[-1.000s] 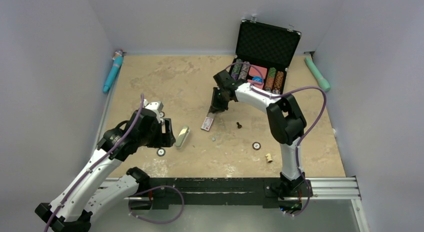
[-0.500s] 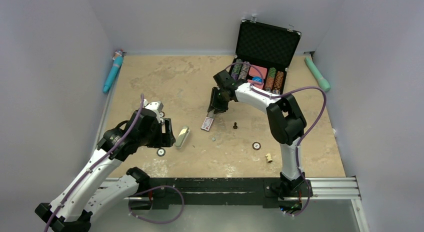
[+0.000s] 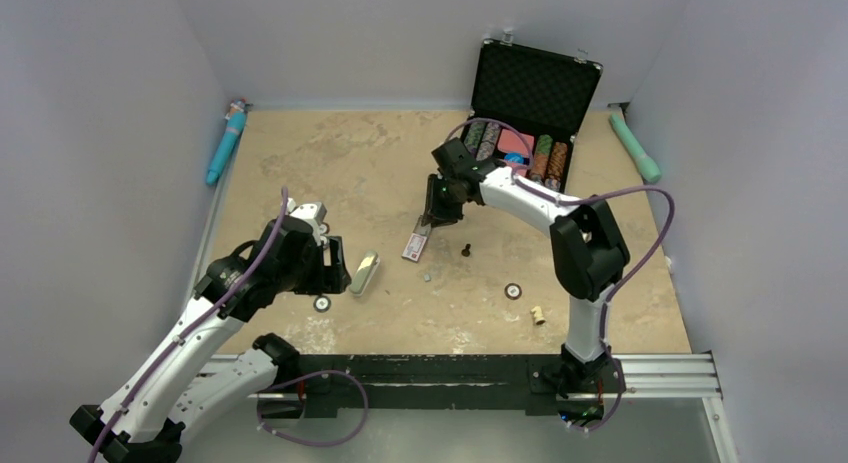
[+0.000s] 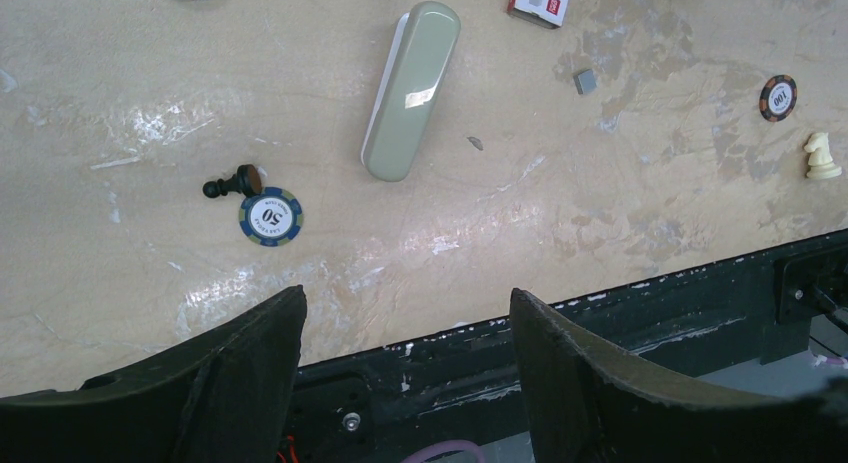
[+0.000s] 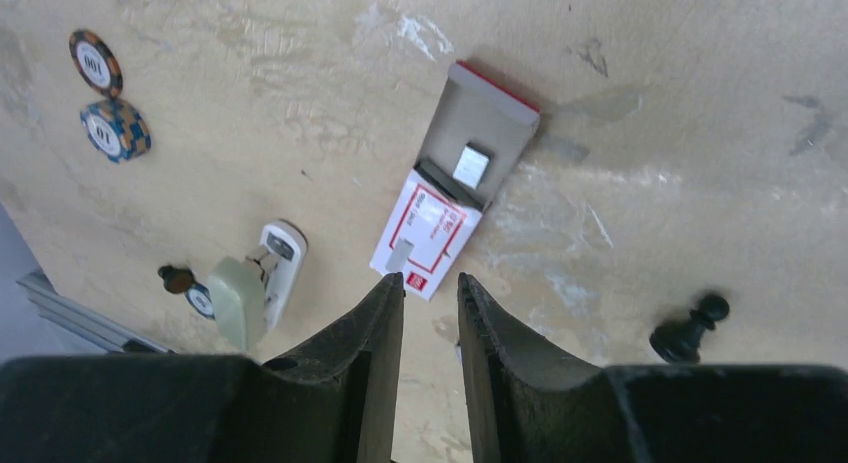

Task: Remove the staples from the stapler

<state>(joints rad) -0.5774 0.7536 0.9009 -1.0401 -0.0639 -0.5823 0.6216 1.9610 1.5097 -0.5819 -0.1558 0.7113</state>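
Left arm: bent low; left gripper [image 4: 405,311] spread wide, empty, near the smooth sage-green stapler [image 4: 412,88].
Right arm: stretched forward; right gripper [image 5: 430,281] narrowed to a slit, empty, above the open cardboard staple box [image 5: 432,226].
Staples [image 4: 585,80]: short grey metal strip, in the box's open tray.

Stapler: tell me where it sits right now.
In the top view the stapler lies on the table left of centre, between the left gripper and the small red-and-white box, with a blue poker chip just below and left of it.

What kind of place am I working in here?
Probably a lab test cell: plain white walls box in a scuffed tabletop, an aluminium rail at its near edge, scattered props like a poker-chip case.
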